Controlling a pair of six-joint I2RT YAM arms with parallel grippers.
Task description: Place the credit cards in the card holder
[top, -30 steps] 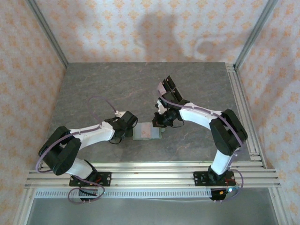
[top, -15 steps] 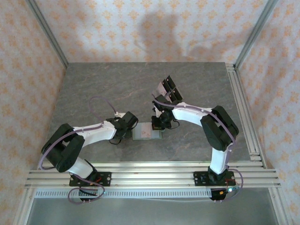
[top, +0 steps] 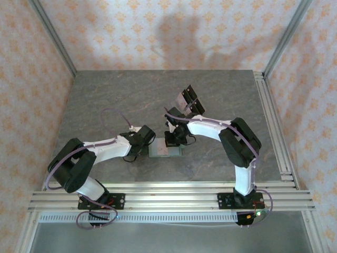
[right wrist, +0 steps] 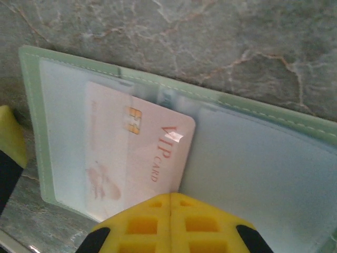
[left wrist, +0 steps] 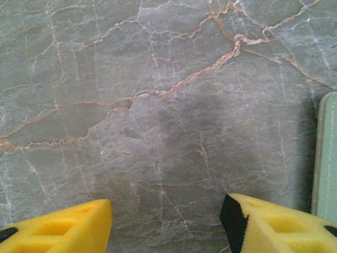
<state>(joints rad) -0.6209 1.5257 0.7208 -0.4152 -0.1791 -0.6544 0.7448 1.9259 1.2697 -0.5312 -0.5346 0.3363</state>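
Right gripper (right wrist: 169, 208): fingers pressed together, tips against the near edge of a pink card (right wrist: 139, 158), which lies partly under the clear pocket of the open card holder (right wrist: 253, 153). Left gripper (left wrist: 166, 219): fingers spread with nothing between them, just beside the holder's left edge. The holder lies flat on the middle of the worktop (top: 105, 100), a grey veined surface. A black rack stands farther back, apart from it. Cream walls (top: 131, 31) with an orange pattern and aluminium rails (top: 158, 192) enclose the cell.

Pink card (right wrist: 138, 152) lies half-tucked in open green card holder (right wrist: 263, 158).
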